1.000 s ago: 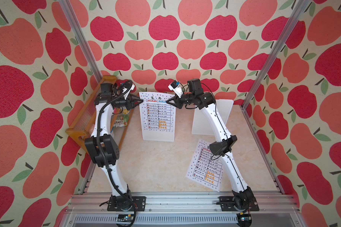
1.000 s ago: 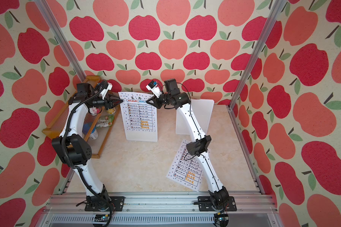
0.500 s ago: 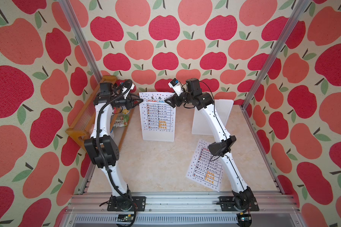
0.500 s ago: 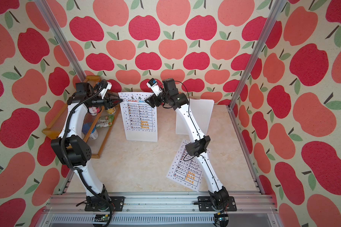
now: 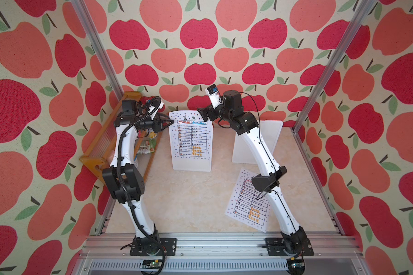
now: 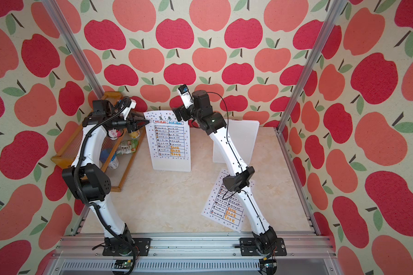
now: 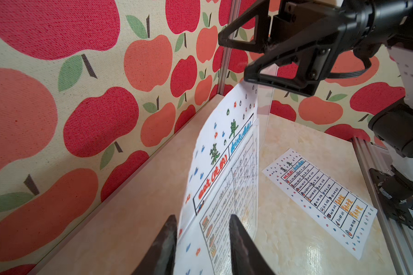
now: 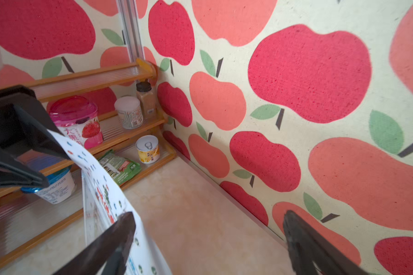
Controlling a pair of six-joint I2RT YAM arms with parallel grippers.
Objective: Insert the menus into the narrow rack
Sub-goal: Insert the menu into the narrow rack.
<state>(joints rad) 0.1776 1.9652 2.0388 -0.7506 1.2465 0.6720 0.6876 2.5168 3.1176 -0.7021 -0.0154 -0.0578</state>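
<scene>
One menu [image 5: 191, 138] stands upright in the clear narrow rack [image 5: 191, 166] at the back of the table, its top sticking out above the rack. My left gripper [image 5: 172, 122] is at the sheet's upper left edge. In the left wrist view its jaws [image 7: 203, 221] stand partly apart astride that menu [image 7: 224, 133], so it is open. My right gripper [image 5: 202, 114] is wide open at the sheet's upper right corner, one finger [image 8: 119, 228] beside the paper [image 8: 100, 181]. A second menu [image 5: 248, 202] lies flat on the table, partly under my right arm.
A wooden shelf [image 5: 93, 157] with jars, a can and packets [image 8: 74, 119] stands along the left wall. A pale upright stand [image 5: 272, 142] is behind my right arm. The apple-patterned back wall is close behind both grippers. Aluminium posts [image 5: 320, 83] frame the corners.
My right gripper has opened wide and let go of the standing menu's top right corner, rising slightly. The left gripper has stayed in place at the sheet's left edge.
</scene>
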